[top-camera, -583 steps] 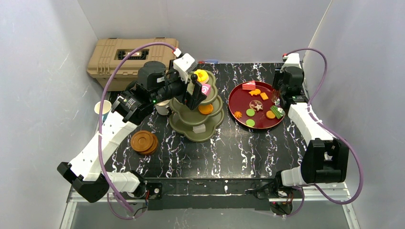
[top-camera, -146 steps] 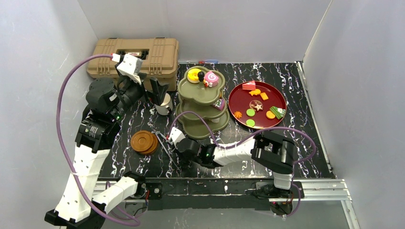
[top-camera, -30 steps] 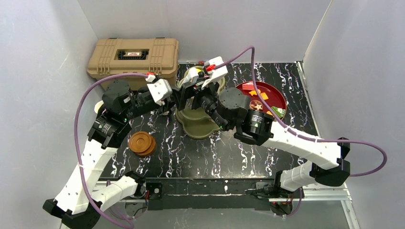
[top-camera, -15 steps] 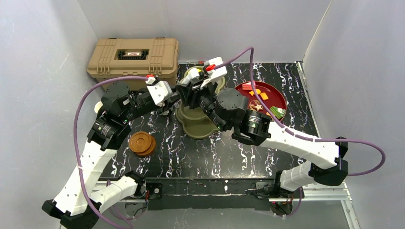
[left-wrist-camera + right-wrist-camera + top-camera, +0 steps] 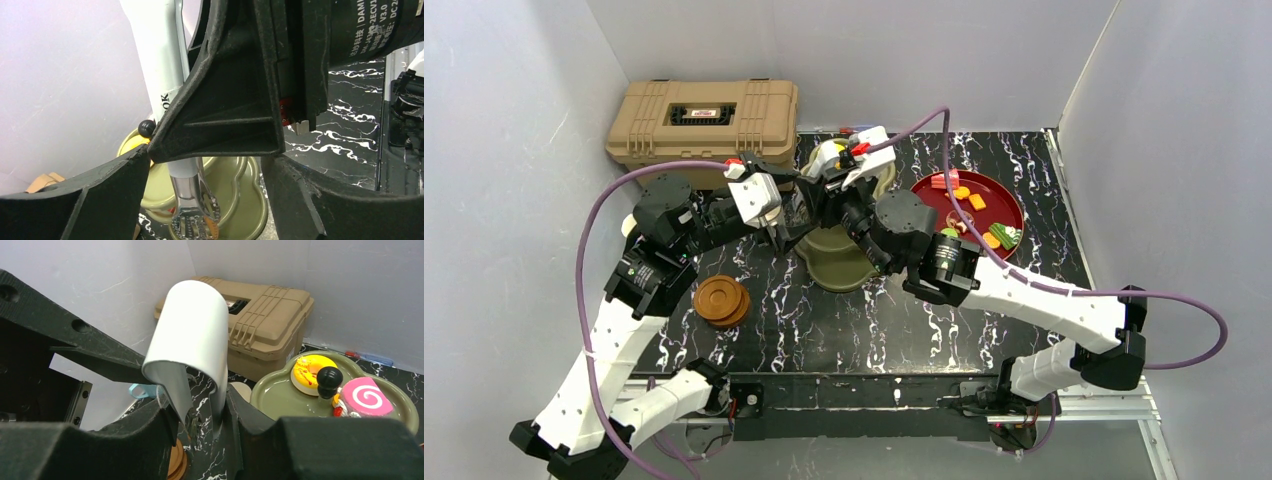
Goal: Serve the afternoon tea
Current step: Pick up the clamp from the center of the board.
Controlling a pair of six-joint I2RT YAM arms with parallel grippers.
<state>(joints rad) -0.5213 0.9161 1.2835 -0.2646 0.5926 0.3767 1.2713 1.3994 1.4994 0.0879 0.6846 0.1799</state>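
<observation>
A pair of white tongs [image 5: 192, 340] with metal tips [image 5: 192, 220] stands between both grippers above the olive-green stand [image 5: 839, 262]. My right gripper [image 5: 195, 405] is shut on the tongs' white arms. My left gripper [image 5: 205, 165] is open, its fingers [image 5: 100, 195] wide on either side of the tongs and the right gripper's finger. In the right wrist view the stand's top tier [image 5: 280, 395] holds a yellow donut [image 5: 310, 371] and a pink swirl roll [image 5: 364, 396] beside the black knob [image 5: 329, 380]. Something orange shows at the tongs' tips; I cannot tell whether it is held.
The tan toolbox [image 5: 704, 115] stands at the back left. A dark-red plate [image 5: 984, 225] with several pastries lies to the right of the stand. Brown saucers [image 5: 721, 300] are stacked at the front left. Both arms cross over the stand's left side.
The right gripper has closed on the tongs. The left gripper, shut on them a second ago, has opened and let go. Both arms shifted slightly left in the last second.
</observation>
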